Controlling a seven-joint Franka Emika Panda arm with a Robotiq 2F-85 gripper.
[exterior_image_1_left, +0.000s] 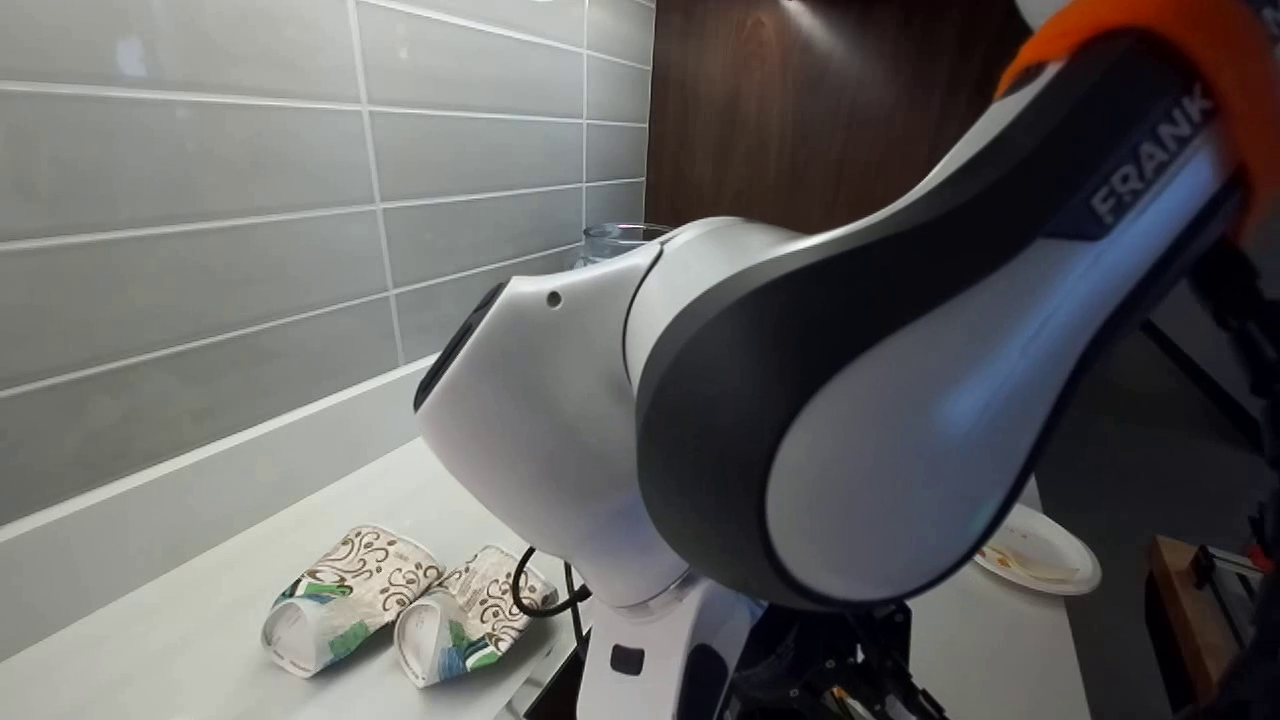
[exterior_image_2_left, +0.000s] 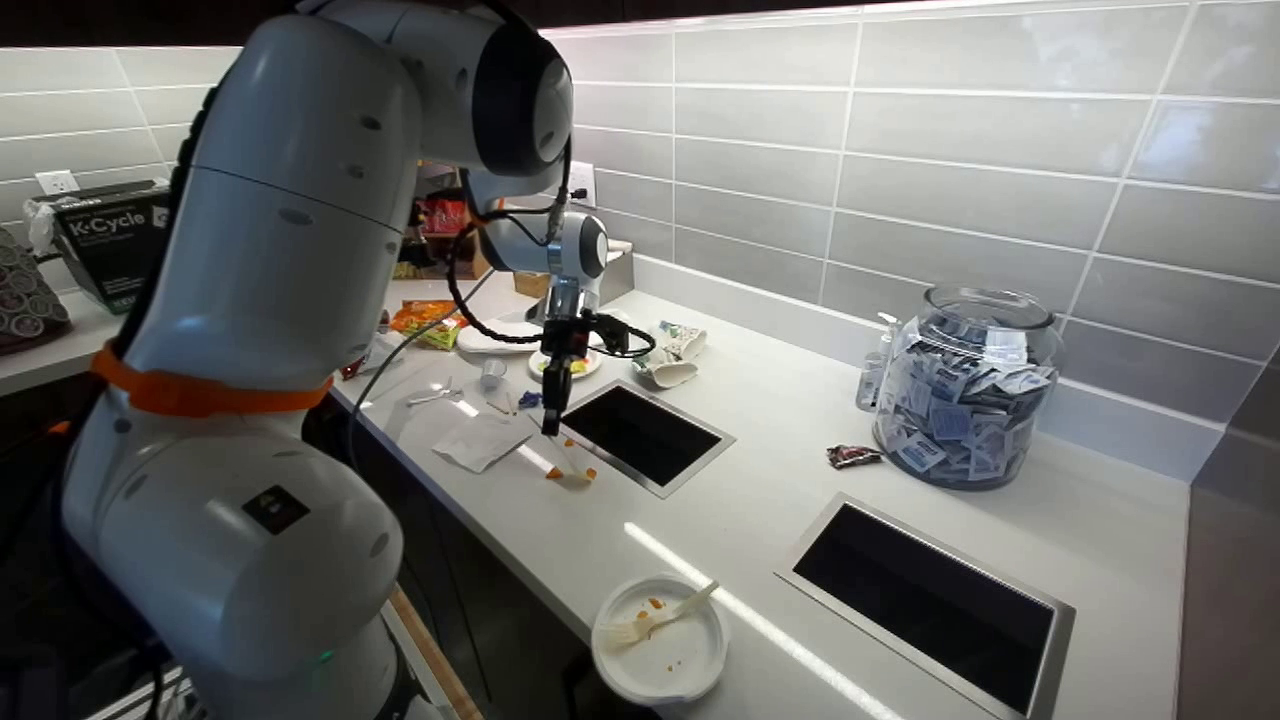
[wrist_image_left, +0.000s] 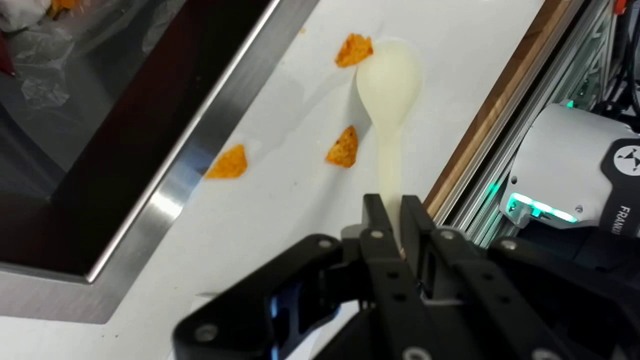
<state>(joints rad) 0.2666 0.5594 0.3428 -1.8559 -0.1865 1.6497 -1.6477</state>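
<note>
In the wrist view my gripper (wrist_image_left: 392, 201) is shut on the handle of a pale, cream-coloured plastic spoon (wrist_image_left: 390, 85). The handle runs between the two fingers, and the bowl points away from them. Below it, on the white counter, lie orange chip pieces: one chip (wrist_image_left: 354, 50) appears beside the bowl, another chip (wrist_image_left: 343, 147) left of the handle, and a third chip (wrist_image_left: 229, 162) against a steel frame (wrist_image_left: 215, 120). An exterior view has the gripper (exterior_image_2_left: 551, 425) low over the counter, pointing down. Elsewhere the arm itself hides most of the gripper (exterior_image_1_left: 830, 665).
The steel frame (exterior_image_2_left: 700, 467) surrounds a dark bin opening, with a second framed opening (exterior_image_2_left: 1052, 650) farther along. Around stand a glass jar (exterior_image_2_left: 965, 400) of packets, a plate (exterior_image_2_left: 672, 648) with a fork, a napkin (exterior_image_2_left: 483, 440) and patterned paper cups (exterior_image_1_left: 350, 600) lying down.
</note>
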